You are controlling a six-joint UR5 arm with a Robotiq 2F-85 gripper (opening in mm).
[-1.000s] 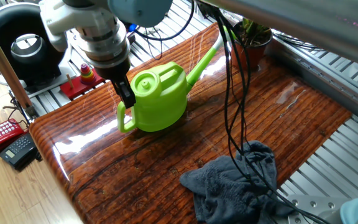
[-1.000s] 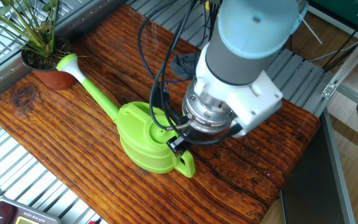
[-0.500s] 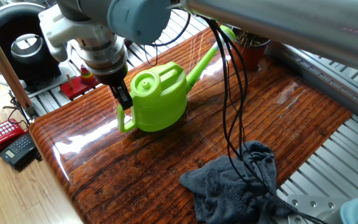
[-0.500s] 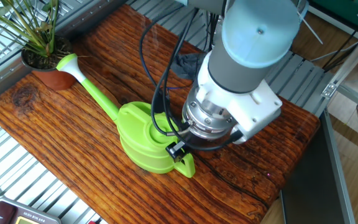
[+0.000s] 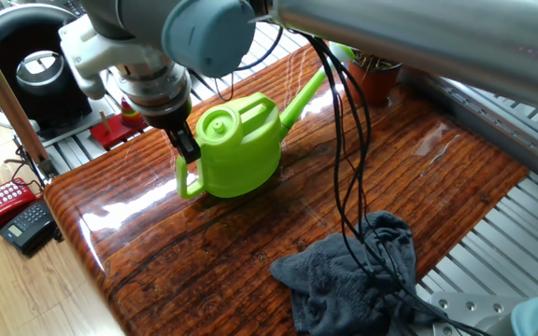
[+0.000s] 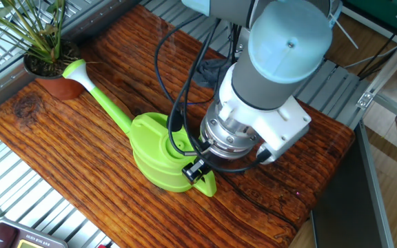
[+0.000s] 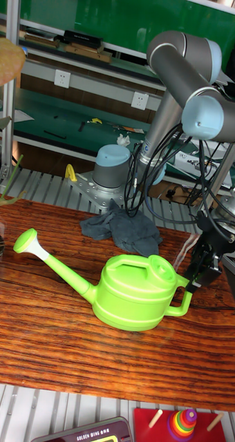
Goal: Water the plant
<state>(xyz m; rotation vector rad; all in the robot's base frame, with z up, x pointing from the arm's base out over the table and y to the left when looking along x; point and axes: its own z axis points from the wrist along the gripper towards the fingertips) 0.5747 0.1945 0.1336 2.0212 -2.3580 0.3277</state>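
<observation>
The claw [image 5: 187, 147] sits at the looped handle of the green watering can [image 5: 239, 147], its dark fingers [image 7: 202, 271] down around the top of the loop; whether they actually pinch the handle cannot be told from any view. The wooden surface [image 5: 250, 243] carries the can, a plant and a cloth. The watering can [image 6: 158, 153] stands upright on it, and its long spout reaches toward the far corner, the round rose [image 6: 74, 69] ending just beside the plant [image 6: 41, 43]. The plant, thin grass-like leaves in a terracotta pot, stands at that corner of the surface, well apart from the claw. A crumpled grey cloth [image 5: 353, 275] lies near the opposite edge, under hanging black cables [image 5: 348, 131].
</observation>
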